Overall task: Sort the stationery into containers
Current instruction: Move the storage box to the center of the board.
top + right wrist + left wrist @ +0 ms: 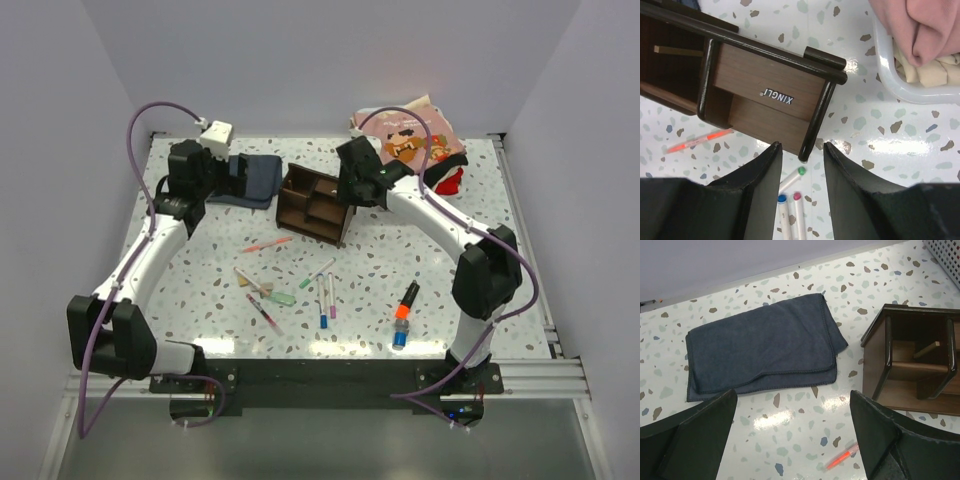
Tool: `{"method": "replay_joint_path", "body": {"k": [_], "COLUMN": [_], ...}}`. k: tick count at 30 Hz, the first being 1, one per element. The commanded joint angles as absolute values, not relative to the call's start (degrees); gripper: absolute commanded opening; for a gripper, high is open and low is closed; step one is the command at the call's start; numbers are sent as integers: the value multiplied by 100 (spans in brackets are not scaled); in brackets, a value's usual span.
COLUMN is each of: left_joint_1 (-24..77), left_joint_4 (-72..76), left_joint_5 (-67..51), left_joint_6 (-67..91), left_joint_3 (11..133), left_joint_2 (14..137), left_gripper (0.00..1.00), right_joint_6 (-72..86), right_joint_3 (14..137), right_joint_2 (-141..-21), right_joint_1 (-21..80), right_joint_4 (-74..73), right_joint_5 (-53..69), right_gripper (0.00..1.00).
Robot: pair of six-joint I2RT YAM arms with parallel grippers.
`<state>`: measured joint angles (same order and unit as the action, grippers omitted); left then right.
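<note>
The organiser (315,205) is a dark brown wooden box with glossy rounded rails and open compartments, set at the back middle of the bench (200,290). The stationery lies loose in front of it: a thin orange pen (268,243) nearest, slim colour-capped pens (327,300), a pale green eraser (282,297), a thick black-orange marker (408,300) and a small blue-capped bottle (400,338). The left hand (792,440) is spread wide and empty, above the bench beside a soft, folded dark blue cloth (760,352). The right hand (801,185) is parted narrowly, gripping nothing, over the organiser's corner post; whether it touches is unclear. A white bin (900,80) of pink fabric stands near. The bench is glossy speckled terrazzo; the walls are plain and pale
</note>
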<state>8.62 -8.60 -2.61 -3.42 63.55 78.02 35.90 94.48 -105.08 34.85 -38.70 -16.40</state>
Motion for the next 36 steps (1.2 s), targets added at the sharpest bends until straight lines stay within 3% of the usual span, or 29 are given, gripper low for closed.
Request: {"method": "replay_joint_path", "body": {"k": [1,8,10,11,12,15,36], "left_joint_1": [721,598,580,571,563,562,562], "left_joint_4": [-729,-747,-738,-747,-738,-703,-826], "left_joint_5": [-387,-448,-466,-475,-492,-536,-835], "left_joint_6": [-141,-97,-79,-79,-62,-44,202], "left_joint_3": [6267,6258,6258,6258,6249,6214,6267], "left_joint_2": [7611,7611,7603,7611,7611,7629,7980], "left_gripper": [100,100,100,100,100,100,100], "right_joint_6": [3779,3735,3674,3639,3569,3411,2839], "right_joint_3": [9457,9501,9562,9623,9650,9773,11593], "right_joint_2": [-10617,-10898,-10960,-10969,-10986,-11065,-12419], "right_joint_1": [3489,3480,3489,3489,3489,3489,3006], "right_joint_4": [-3946,-3815,-3806,-3780,-3736,-3578,-2901], "right_joint_5": [-1960,-1934,-1925,-1899,-1881,-1942,-2443], "right_gripper": [43,42,37,33,19,0,0]}}
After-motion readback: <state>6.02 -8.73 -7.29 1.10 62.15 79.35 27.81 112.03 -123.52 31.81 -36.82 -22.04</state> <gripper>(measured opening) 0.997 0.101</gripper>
